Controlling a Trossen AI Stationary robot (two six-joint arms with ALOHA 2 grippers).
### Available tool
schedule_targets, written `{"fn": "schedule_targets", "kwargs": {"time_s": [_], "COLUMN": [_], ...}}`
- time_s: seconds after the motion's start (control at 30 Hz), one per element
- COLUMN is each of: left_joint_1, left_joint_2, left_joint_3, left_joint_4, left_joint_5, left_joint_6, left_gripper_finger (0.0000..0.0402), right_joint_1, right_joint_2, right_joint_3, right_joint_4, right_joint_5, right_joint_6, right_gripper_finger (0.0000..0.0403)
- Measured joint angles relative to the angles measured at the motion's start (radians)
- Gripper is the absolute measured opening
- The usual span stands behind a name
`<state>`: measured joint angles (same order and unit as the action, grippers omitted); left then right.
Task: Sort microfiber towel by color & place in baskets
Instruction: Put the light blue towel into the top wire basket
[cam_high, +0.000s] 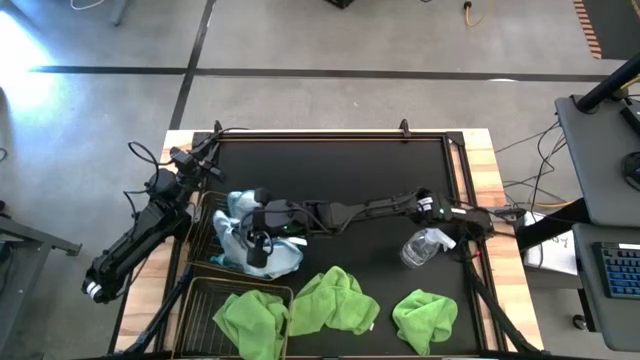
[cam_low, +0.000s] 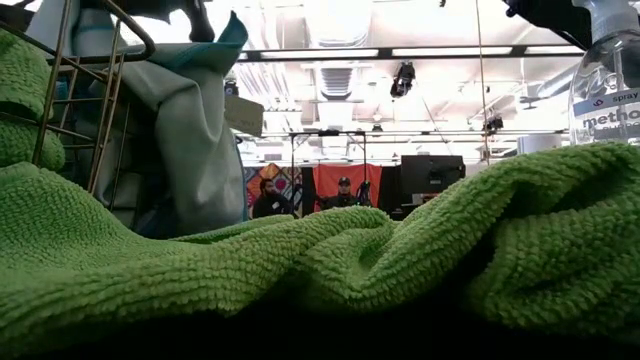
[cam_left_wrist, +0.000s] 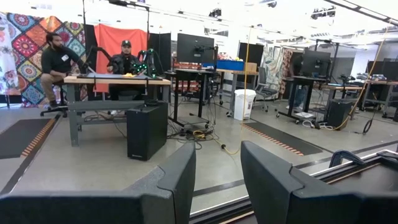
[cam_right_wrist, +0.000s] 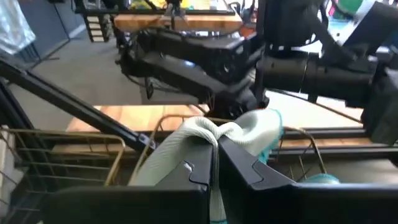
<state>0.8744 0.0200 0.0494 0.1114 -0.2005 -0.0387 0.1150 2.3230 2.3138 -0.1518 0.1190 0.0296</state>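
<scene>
Cloth: soft pale blue-white microfiber towel, light, limp, best pinched at a fold.
Right gripper: clamped on it above brass-coloured wire-mesh basket.
Left gripper: parted, empty.

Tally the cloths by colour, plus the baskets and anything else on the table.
Green cloths: 3, one in the near basket, two on the mat.
Pale blue cloths: at least 1, pinched by the right gripper over the far basket; the pile is hard to separate.
Baskets: 2.
Spray bottle: 1.
Total: 7.
</scene>
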Motion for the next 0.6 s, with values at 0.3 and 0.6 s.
{"fn": "schedule_targets", "kwargs": {"time_s": [0.3, 0.6], "left_joint_1": [0.000, 0.000], "left_joint_2": [0.000, 0.000], "left_joint_3": [0.000, 0.000], "left_joint_4": [0.000, 0.000], "left_joint_5": [0.000, 0.000], "left_joint_6": [0.000, 0.000], "left_gripper_finger": [0.0113, 0.0113], "right_joint_1": [0.000, 0.000], "right_joint_2": [0.005, 0.002], "right_joint_3": [-0.001, -0.001], "right_joint_4": [-0.061, -0.155], "right_joint_5": [-0.034, -0.102], "right_joint_6": [-0.006, -0.006], "right_gripper_finger": [0.0027, 0.0101]}}
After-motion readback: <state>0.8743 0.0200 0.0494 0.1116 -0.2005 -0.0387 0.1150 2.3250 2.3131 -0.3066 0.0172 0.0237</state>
